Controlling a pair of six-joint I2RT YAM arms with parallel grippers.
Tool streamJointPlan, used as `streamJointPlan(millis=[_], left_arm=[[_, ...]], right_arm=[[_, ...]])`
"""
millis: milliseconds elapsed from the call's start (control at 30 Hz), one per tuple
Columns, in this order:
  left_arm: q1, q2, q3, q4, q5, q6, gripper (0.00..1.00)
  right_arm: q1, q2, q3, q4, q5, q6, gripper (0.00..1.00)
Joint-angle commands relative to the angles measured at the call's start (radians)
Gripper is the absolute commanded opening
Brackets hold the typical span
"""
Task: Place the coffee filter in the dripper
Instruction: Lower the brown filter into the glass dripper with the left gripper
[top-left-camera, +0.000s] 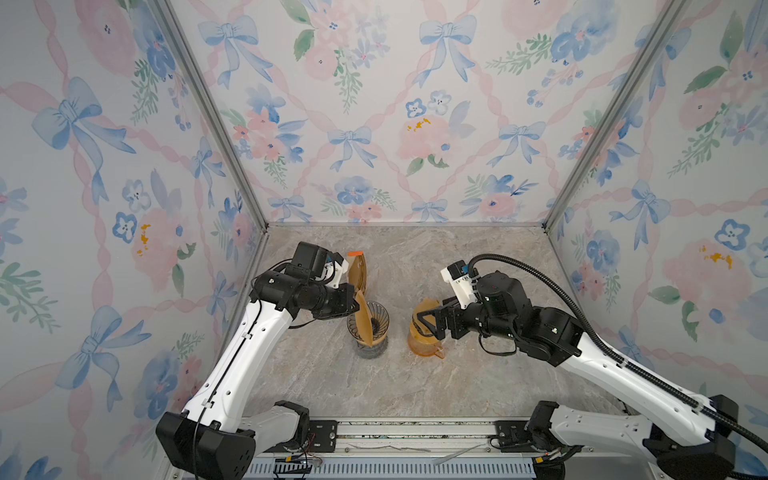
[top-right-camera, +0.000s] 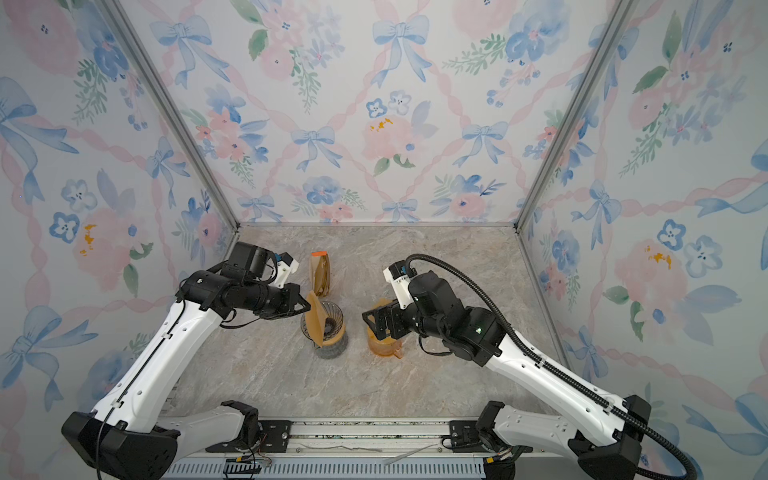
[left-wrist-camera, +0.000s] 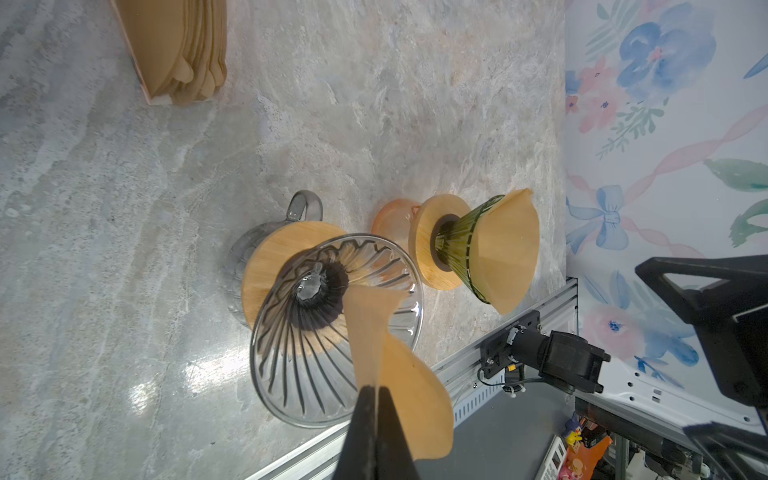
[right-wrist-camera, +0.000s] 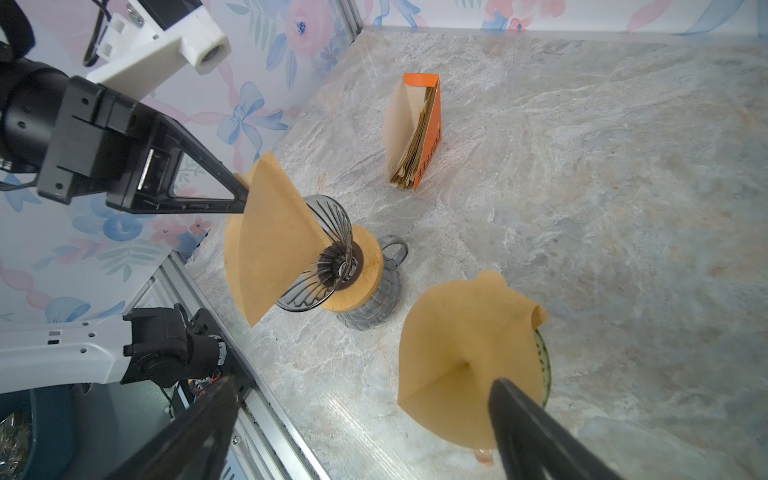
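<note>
Pinching the edge of a flat-folded brown coffee filter (top-left-camera: 365, 322), the left gripper (top-left-camera: 356, 305) has its jaws pressed tight together on the paper. The filter stands on edge and tilted. Its pointed end reaches down inside the dripper (top-left-camera: 379, 318), a clear ribbed glass cone, towards the hole at the bottom. Its wide curved end sticks out past the rim on the side nearer the front edge of the table (top-left-camera: 457, 374). In the left wrist view the filter (left-wrist-camera: 399, 374) is unopened and crosses the dripper (left-wrist-camera: 291, 353) from rim to centre; whether the tip touches the glass I cannot tell. The dripper sits on a round wooden collar (left-wrist-camera: 270, 257) on top of a glass jug (left-wrist-camera: 245, 249) with a handle, left of the table's middle.

The right gripper (top-left-camera: 419, 324) is spread wide and holds nothing. It hangs above a second filter (right-wrist-camera: 465, 357), which is opened into a cone and seated in a green dripper (left-wrist-camera: 469, 237). That one rests on its own wooden disc over an orange jug (top-left-camera: 419, 347), just beside the glass jug and towards the right edge.

An orange box (right-wrist-camera: 428, 137) with more brown filters standing in it sits towards the back left corner, apart from both jugs.
</note>
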Motion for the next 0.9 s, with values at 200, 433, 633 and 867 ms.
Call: streamJointPlan(millis=[200,433,633,867], left_arm=[[-0.021,0.062,-0.004,0.018,-0.062,0.016,0.07],[-0.030,0.084,-0.012,0.018,-0.126,0.021,0.15],[-0.037,0.076,0.018,0.015,-0.183,0.026,0.21],[-0.049,0.010,0.094,-0.012,-0.203,0.055,0.22]], right_arm=[[0.008,0.018,0.005,0.018,-0.001,-0.006,0.96],[0.025,0.047,0.021,0.016,0.001,-0.007,0.96],[0.055,0.085,0.052,0.027,-0.005,-0.008,0.96],[0.094,0.149,0.101,0.022,0.011,-0.013,0.97]])
